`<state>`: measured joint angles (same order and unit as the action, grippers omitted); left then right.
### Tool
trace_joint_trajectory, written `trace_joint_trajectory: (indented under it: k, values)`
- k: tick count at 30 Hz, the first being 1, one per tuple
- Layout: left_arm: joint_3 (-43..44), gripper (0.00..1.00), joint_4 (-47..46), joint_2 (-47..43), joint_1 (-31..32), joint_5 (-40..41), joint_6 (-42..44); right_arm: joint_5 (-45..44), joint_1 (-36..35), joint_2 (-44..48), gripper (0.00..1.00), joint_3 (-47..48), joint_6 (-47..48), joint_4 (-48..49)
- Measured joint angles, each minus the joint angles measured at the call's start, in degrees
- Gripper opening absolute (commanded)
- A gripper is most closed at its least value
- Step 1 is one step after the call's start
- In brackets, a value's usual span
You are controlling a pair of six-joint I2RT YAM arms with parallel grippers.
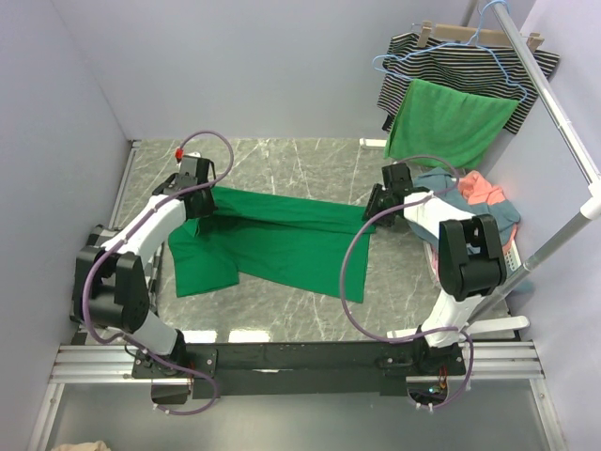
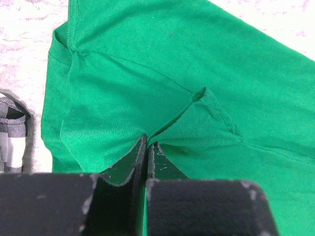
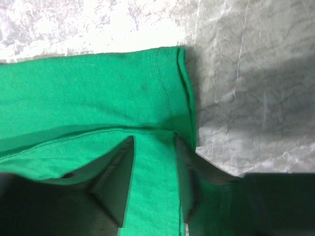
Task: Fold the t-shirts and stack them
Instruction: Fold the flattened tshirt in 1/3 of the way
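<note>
The emerald green t-shirt (image 1: 282,246) lies spread across the marble table (image 1: 300,160), partly folded over along its far edge. My left gripper (image 1: 198,199) is at its far left end; in the left wrist view the gripper (image 2: 147,143) is shut, pinching a pucker of the green shirt (image 2: 147,64). My right gripper (image 1: 379,210) is at the shirt's right end. In the right wrist view its jaws (image 3: 154,138) stand apart with a hemmed strip of the shirt (image 3: 88,88) between them. A coral shirt (image 1: 481,191) and a dusty blue shirt (image 1: 441,209) lie heaped at the right.
A brighter green cloth (image 1: 451,122) and a striped garment (image 1: 470,56) hang on hangers from a white rack pole (image 1: 554,103) at the back right. A white basket (image 1: 515,256) holds the heaped shirts. Walls close in the left and the back.
</note>
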<state>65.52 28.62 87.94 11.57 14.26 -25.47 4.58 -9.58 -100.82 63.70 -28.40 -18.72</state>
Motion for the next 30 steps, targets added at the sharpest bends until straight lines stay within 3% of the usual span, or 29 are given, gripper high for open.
trace_joint_trajectory:
  k: [10, 16, 19, 22, 23, 30]
  values:
    - [0.7, 0.07, 0.2, 1.5, 0.0, 0.7, 0.8, -0.4, 0.0, -1.2, 0.49, 0.5, 0.0, 0.0]
    - [0.7, 0.06, 0.2, 1.6, 0.0, 0.7, 0.8, -0.6, 0.0, -1.5, 0.49, 0.5, 0.2, -0.6]
    - [0.7, 0.06, 0.2, 1.8, 0.0, 0.7, 0.8, -0.6, 0.0, -2.1, 0.43, 0.5, 0.2, -0.9]
    - [0.7, 0.06, 0.2, 1.8, 0.0, 0.7, 0.8, -0.6, 0.0, -2.5, 0.15, 0.5, 0.3, -1.0]
    - [0.7, 0.06, 0.2, 1.8, 0.0, 0.7, 0.8, -0.5, 0.0, -2.6, 0.00, 0.5, 0.5, -1.0]
    - [0.9, 0.04, 0.4, 1.9, 0.0, 1.3, 1.0, -0.7, 0.0, -2.1, 0.00, 0.5, 1.0, -0.9]
